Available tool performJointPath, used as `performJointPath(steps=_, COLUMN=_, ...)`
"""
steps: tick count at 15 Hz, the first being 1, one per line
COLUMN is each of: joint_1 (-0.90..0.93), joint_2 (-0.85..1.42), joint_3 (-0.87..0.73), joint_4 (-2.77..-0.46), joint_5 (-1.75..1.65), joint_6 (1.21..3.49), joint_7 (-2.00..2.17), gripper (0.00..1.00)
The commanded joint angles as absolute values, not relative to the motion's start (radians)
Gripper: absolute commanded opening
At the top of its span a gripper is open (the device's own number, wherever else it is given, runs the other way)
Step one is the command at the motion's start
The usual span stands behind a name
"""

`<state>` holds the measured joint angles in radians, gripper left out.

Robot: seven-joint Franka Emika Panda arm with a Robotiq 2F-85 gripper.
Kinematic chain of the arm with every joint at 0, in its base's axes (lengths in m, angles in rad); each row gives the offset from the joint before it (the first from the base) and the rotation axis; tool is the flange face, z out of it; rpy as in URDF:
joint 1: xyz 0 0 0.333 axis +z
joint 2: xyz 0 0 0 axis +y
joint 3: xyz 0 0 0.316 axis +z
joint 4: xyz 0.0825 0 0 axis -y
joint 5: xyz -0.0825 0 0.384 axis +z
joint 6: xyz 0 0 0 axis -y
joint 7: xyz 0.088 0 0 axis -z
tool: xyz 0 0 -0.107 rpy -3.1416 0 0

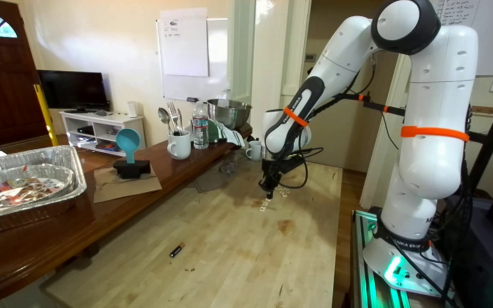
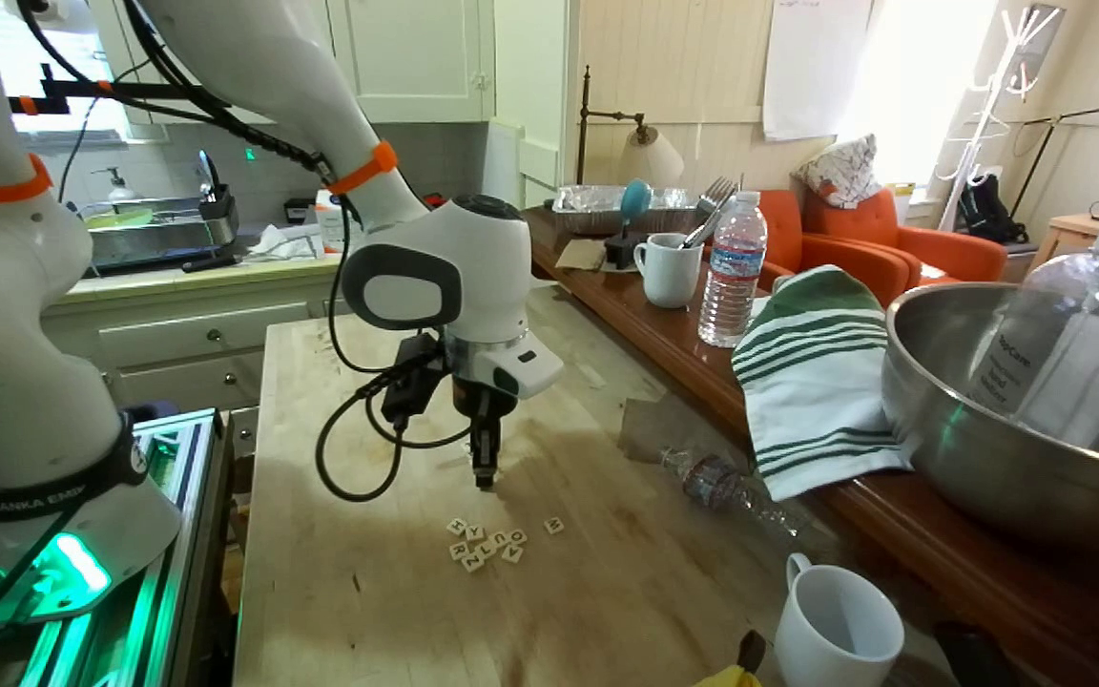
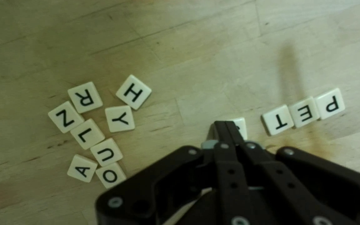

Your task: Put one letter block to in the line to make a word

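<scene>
Going along the surface (image 1: 229,278) in an exterior view, near edge first. Got a battery (image 1: 177,250) in the near half, a bit closer to the edge along the dark wooden ledge (image 1: 182,171) than to the edge by the arm base (image 1: 402,226). Then a brown stain (image 1: 286,226), closer to the arm-side edge. Past that, well in from all edges: letter blocks P (image 3: 330,103), E (image 3: 304,112) and T (image 3: 277,120) edge to edge in a row, reading PET. Beyond T, across a small gap and roughly in line, a fourth block (image 3: 242,130), lying flat, partly covered in the wrist view, showing only a scrap of its letter. Have the claw (image 3: 225,122) right at that one, aimed down, pressed together. Can't tell if touching it. Toward the far edge, a loose bunch, face up: H (image 3: 133,92), Y (image 3: 120,118), R (image 3: 85,97), L (image 3: 87,133), U (image 3: 106,152), O (image 3: 110,175), A (image 3: 82,168), plus an N or Z block (image 3: 66,117). Seeing one more, an M or W block (image 2: 554,525), off by itself on the ledge side. Then a clear plastic bottle (image 2: 716,482) on its side near the ledge-side edge. Farthest, by the far ledge-side corner, a white mug (image 1: 253,150), standing upright.
</scene>
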<state>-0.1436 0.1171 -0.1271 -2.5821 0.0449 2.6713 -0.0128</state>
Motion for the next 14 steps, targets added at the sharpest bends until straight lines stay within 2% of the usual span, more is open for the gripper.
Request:
performJointPath(steps=1, joint_1=-0.13, joint_2=0.132, joint_3=-0.121, joint_4=-2.616, joint_5=0.027, joint_6=2.738, joint_7=-0.017, gripper=0.0)
performJointPath(steps=14, joint_1=-0.12, joint_2=0.13, joint_3=-0.115, joint_4=-2.633, joint_5=-0.035, joint_6=2.763, joint_7=-0.051, gripper=0.0)
